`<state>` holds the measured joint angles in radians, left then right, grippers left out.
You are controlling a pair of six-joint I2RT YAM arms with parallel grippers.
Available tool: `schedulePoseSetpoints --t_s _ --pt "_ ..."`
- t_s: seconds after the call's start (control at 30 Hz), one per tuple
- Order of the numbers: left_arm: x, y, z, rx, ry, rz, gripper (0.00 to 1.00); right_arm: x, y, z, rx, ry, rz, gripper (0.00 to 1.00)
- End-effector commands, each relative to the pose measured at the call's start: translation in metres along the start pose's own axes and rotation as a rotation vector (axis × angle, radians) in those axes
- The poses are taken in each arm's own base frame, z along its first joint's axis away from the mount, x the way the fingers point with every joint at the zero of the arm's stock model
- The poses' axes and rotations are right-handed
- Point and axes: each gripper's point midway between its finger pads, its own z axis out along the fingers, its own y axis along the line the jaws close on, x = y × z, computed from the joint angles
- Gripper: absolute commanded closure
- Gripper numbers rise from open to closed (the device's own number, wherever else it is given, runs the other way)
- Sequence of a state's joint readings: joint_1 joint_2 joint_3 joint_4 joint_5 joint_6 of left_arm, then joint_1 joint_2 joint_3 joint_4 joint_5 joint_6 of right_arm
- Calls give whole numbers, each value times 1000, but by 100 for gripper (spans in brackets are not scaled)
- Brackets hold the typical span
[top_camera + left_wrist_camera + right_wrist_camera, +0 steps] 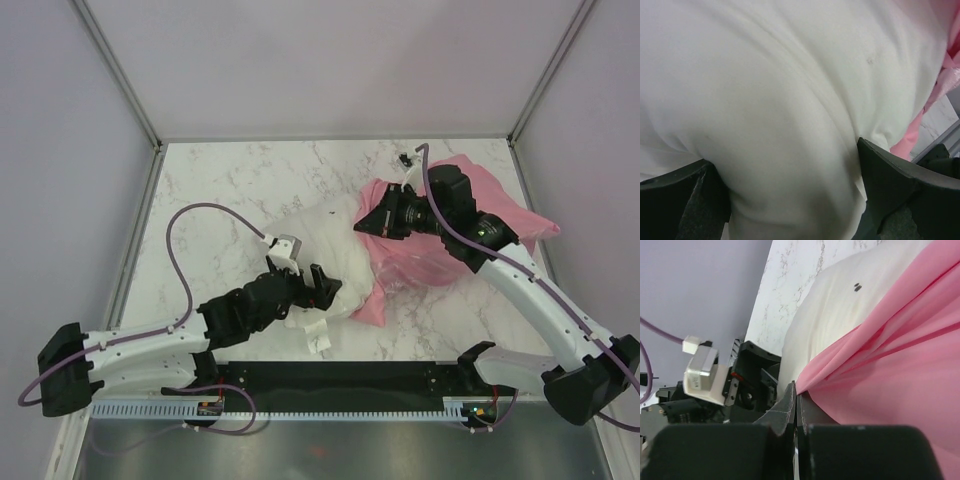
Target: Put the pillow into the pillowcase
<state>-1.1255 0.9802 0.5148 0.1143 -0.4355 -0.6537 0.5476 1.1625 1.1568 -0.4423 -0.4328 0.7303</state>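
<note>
The white pillow point(322, 238) lies mid-table, its right end inside the mouth of the pink satin pillowcase point(445, 255). Its small tag point(320, 340) hangs at the near edge. My left gripper point(303, 285) is open around the pillow's near-left part. In the left wrist view the pillow point(790, 90) bulges between my left gripper's point(785, 155) spread fingers, and a strip of pillowcase point(912, 137) shows at the right. My right gripper point(375, 222) is shut on the pillowcase's open edge. In the right wrist view my right gripper point(796, 390) pinches the pillowcase point(890, 370) hem beside the pillow point(830, 310).
A small black part of my right gripper's camera shows over the marble table point(230, 190) near the back right. Grey walls close in the table at the back and both sides. My left arm point(740, 385) shows in the right wrist view.
</note>
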Motion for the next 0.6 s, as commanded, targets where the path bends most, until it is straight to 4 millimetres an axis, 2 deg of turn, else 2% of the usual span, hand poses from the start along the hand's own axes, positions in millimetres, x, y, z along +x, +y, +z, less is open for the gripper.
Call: schedulePoseSetpoints --t_s 0.0,0.03,0.07,0.1,0.13,0.17,0.23,0.3,0.33,0.4,0.43,0.47,0.57 --pt "-52 -52 -27 218 -120 71 0 -32 54 -28 -144 -91 -149 100" --pt "-49 -38 -31 159 -92 98 0 -33 50 -29 -118 -101 -160 100" --pt "-66 -40 -42 151 -120 94 0 -37 42 -31 -74 -120 -165 100" --pt "-70 -33 -47 118 -115 104 0 -35 36 -33 -46 -112 -178 100" --pt "-85 -31 -53 88 -137 110 0 -36 32 -35 -31 -115 -182 100" --pt "-80 -22 -59 54 -98 148 0 -35 29 -36 -16 -109 -185 100" --pt "-95 -26 -71 65 -104 174 0 -36 25 -38 3 -112 -199 100" --pt "-95 -24 -77 53 -70 206 0 -38 22 -41 25 -118 -208 100" --pt "-107 -26 -82 43 -87 207 0 -37 18 -42 38 -112 -211 100" --pt "-109 -16 -84 -20 -72 227 0 -40 16 -44 54 -122 -219 100" --pt "-120 -14 -87 -43 -99 235 0 -41 15 -46 61 -125 -222 100" --pt "-122 -13 -87 -56 -97 249 0 -41 13 -46 70 -122 -220 100" --pt "-129 -26 -86 -18 -92 287 1 -46 12 -49 81 -137 -217 100"
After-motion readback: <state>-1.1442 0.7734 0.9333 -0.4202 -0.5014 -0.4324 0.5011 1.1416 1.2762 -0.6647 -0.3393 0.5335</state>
